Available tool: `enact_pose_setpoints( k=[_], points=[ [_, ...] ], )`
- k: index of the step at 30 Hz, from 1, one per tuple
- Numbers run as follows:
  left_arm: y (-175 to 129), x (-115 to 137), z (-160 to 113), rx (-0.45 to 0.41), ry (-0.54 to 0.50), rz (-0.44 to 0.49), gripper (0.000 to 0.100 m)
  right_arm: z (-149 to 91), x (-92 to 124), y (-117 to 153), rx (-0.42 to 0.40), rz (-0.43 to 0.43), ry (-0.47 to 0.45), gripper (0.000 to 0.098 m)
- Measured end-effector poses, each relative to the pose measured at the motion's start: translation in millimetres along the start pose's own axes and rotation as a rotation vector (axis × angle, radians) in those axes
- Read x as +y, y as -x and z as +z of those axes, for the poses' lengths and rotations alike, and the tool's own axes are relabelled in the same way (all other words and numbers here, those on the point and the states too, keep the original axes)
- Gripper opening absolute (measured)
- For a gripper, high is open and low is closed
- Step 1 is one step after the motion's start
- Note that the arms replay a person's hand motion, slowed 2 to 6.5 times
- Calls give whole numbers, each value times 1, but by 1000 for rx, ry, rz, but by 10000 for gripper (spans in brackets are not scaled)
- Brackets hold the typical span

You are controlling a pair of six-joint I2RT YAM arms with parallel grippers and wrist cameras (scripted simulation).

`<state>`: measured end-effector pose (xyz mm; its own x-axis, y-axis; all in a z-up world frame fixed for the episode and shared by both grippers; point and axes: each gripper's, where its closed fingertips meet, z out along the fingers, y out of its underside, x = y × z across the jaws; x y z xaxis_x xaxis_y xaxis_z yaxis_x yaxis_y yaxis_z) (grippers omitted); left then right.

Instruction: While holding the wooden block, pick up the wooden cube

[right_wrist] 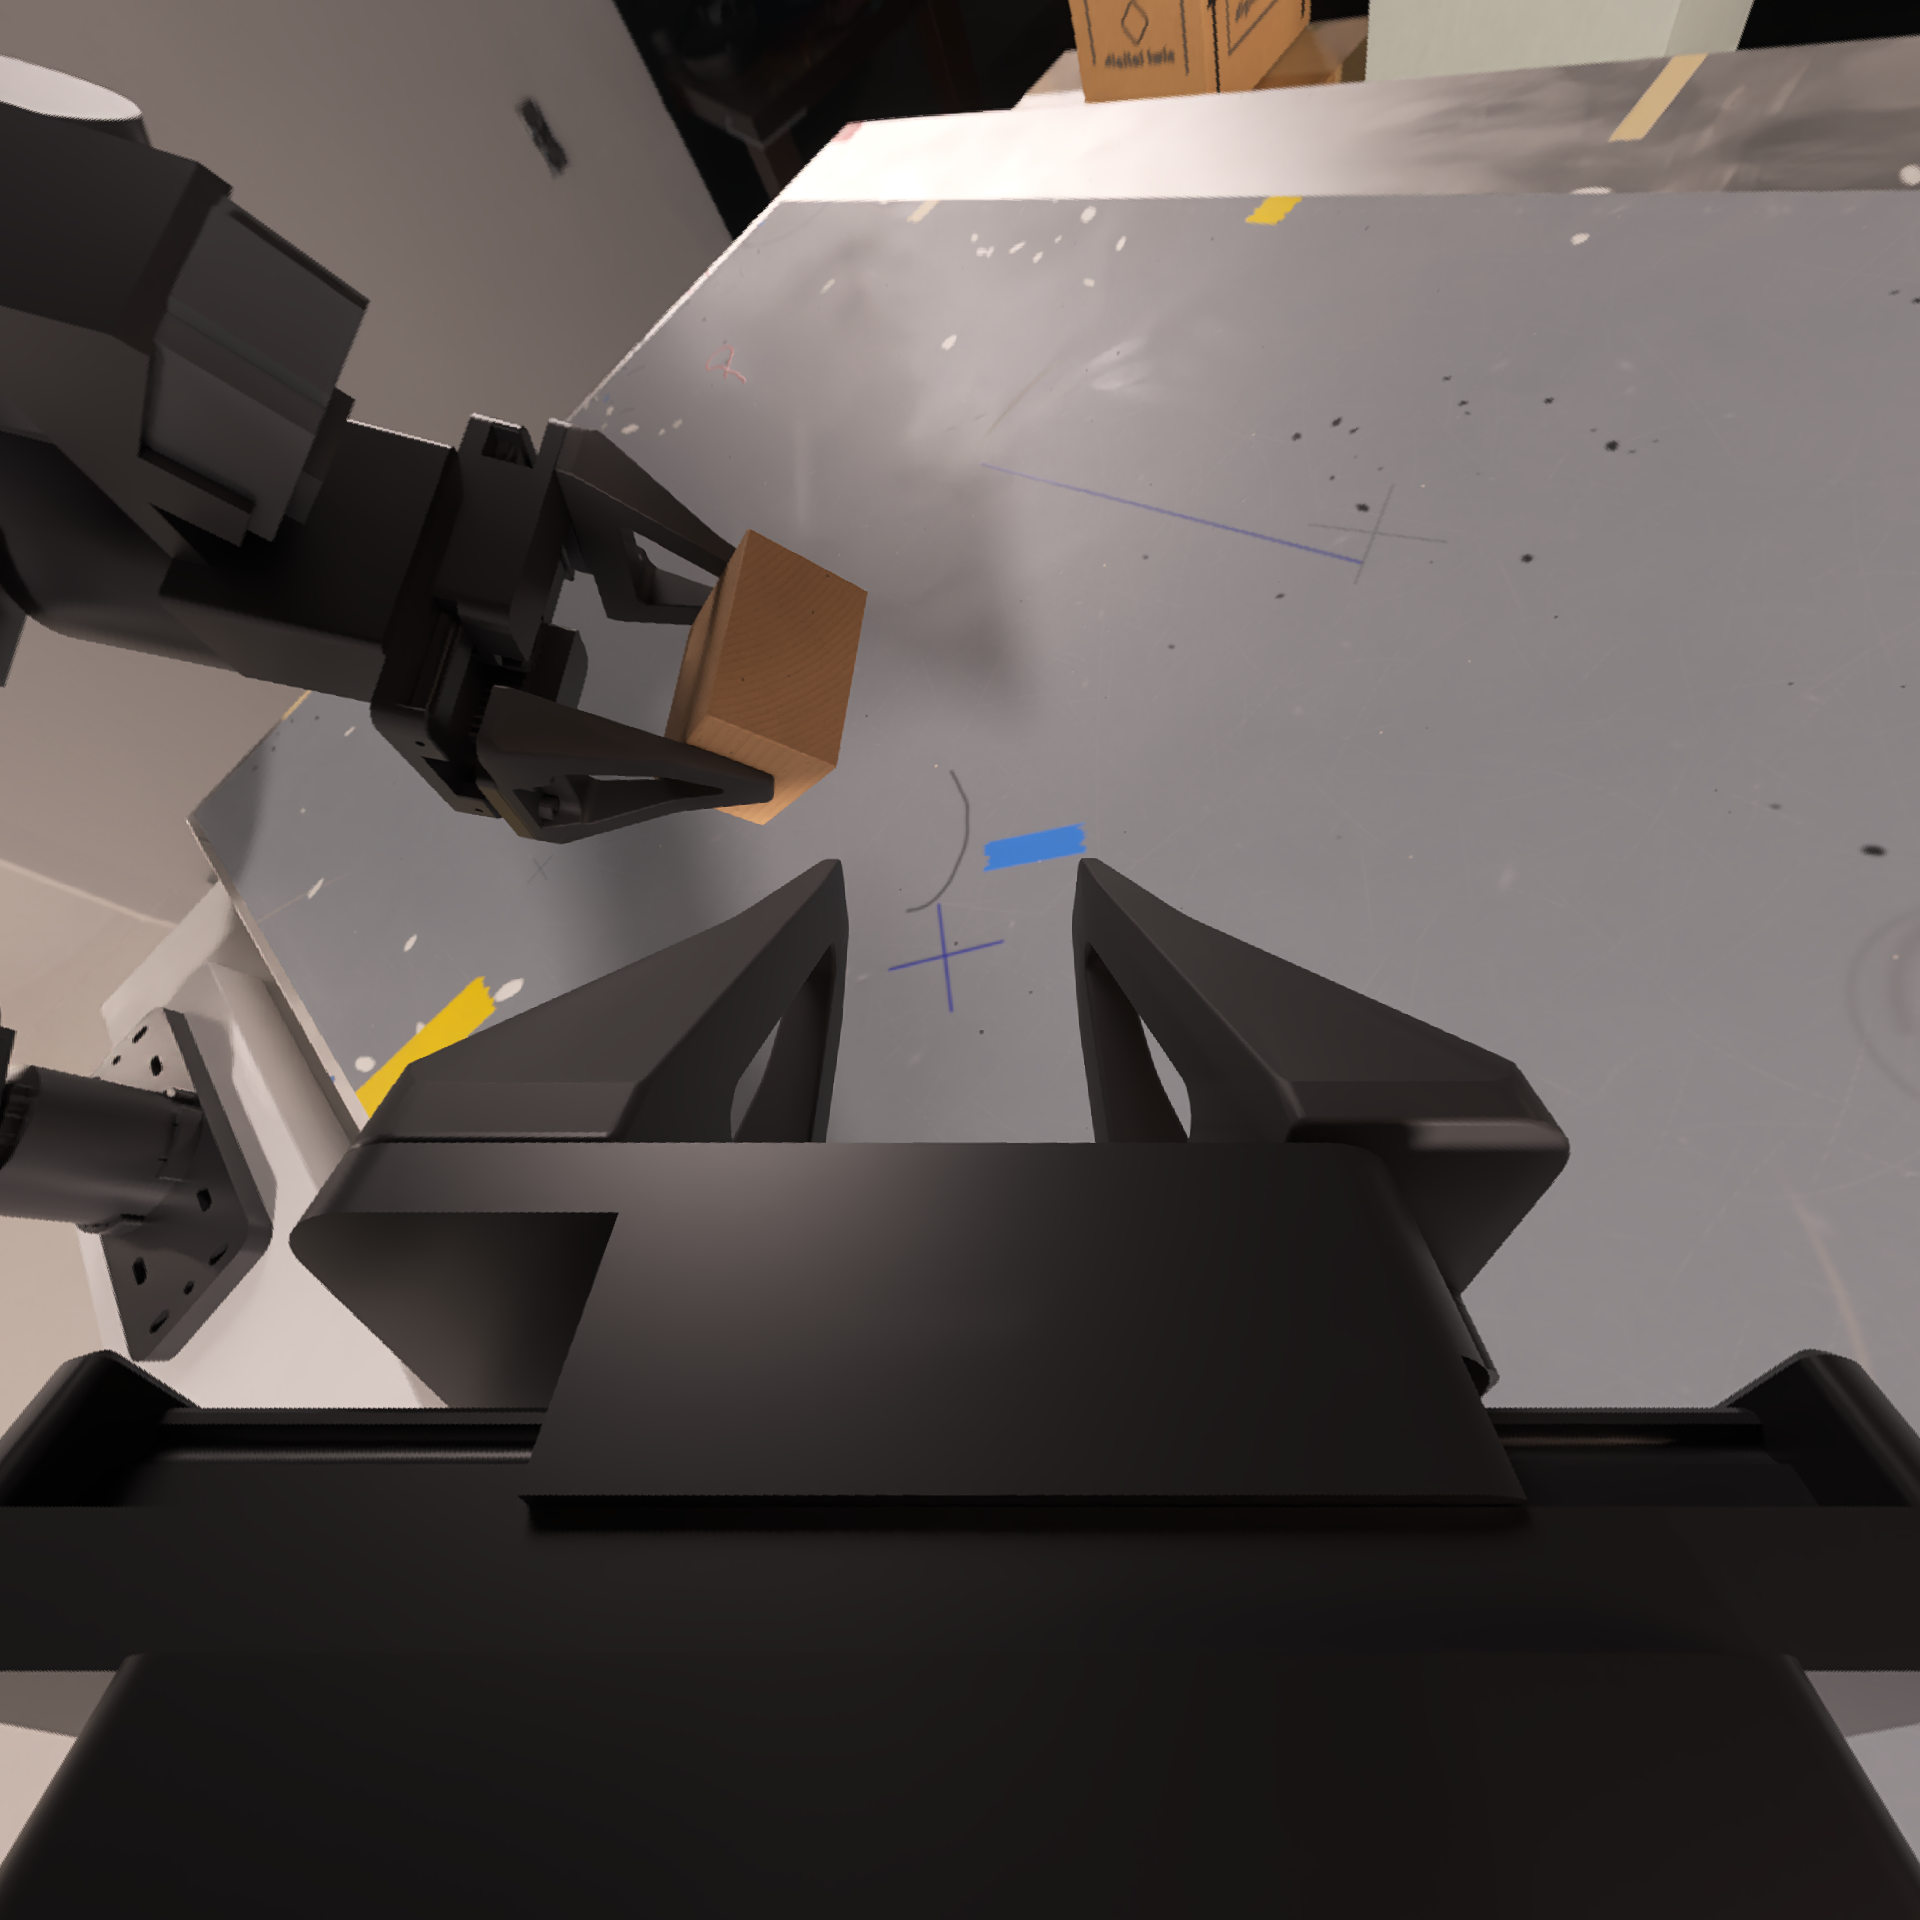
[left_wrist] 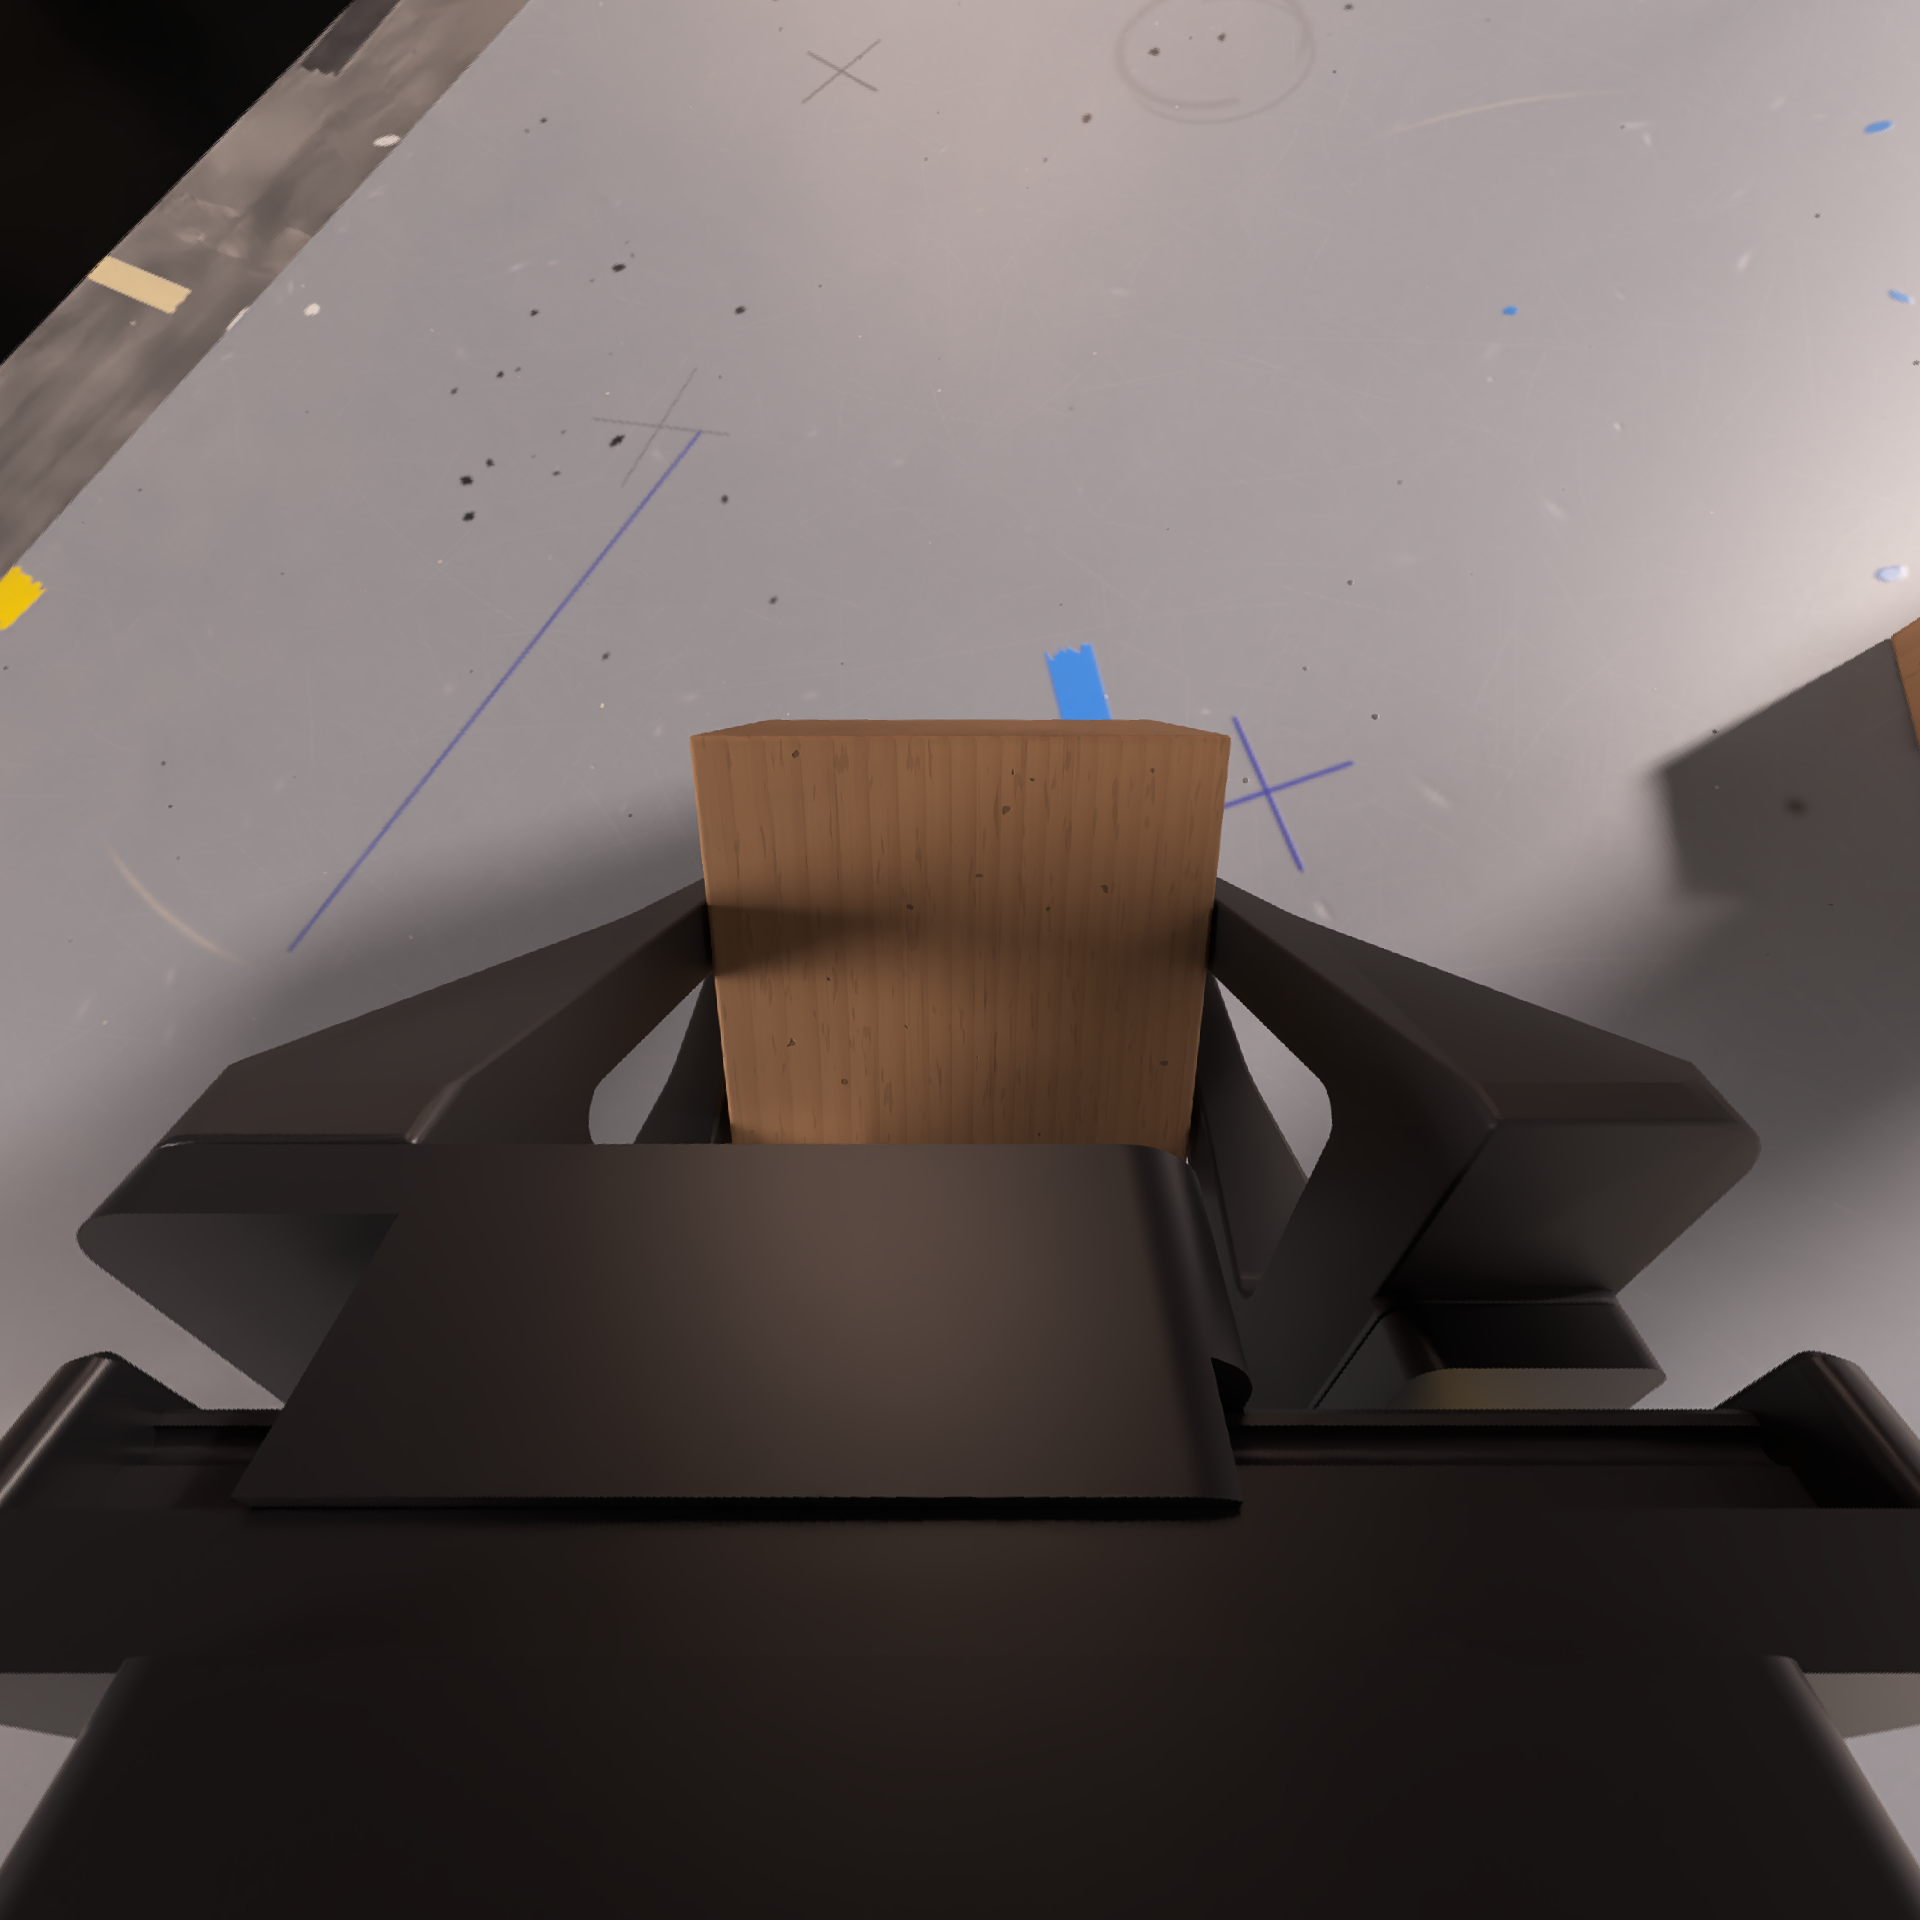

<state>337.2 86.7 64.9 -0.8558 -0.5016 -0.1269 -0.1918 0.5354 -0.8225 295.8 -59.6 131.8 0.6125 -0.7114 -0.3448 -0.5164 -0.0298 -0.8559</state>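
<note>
Presently, left gripper (left_wrist: 961,914): pinching the wooden block (left_wrist: 961,925), raised off the table (left_wrist: 1351,416).
Right gripper (right_wrist: 958,883): spread, empty.
Wooden cube (left_wrist: 1908,691): sliver at the left view's right edge, toward the right arm.

The left gripper (left_wrist: 961,914) is matte black, with two broad fingers (left_wrist: 1455,1070) that taper from thick angular bases to narrow tips, each with a triangular cut-out. The right gripper (right_wrist: 961,883) has the same shape and finish, sliding on a flat black rail. The left arm (right_wrist: 208,436) is built of boxy dark grey and black sections. A black square mounting plate (right_wrist: 171,1184) carries round holes.
</note>
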Motion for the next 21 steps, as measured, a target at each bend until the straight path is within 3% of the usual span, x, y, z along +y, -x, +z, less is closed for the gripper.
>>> enact_pose_setpoints(
  k=[12, 21],
  points=[
    [-5, 5, 0, 27, 5, -10, 629, 43, -50, -31, -30, -90, 223, 418],
    [-9, 5, 0, 49, 0, -18, 629, 89, -63, -60, -113, -59, 447, 434]
  ],
)
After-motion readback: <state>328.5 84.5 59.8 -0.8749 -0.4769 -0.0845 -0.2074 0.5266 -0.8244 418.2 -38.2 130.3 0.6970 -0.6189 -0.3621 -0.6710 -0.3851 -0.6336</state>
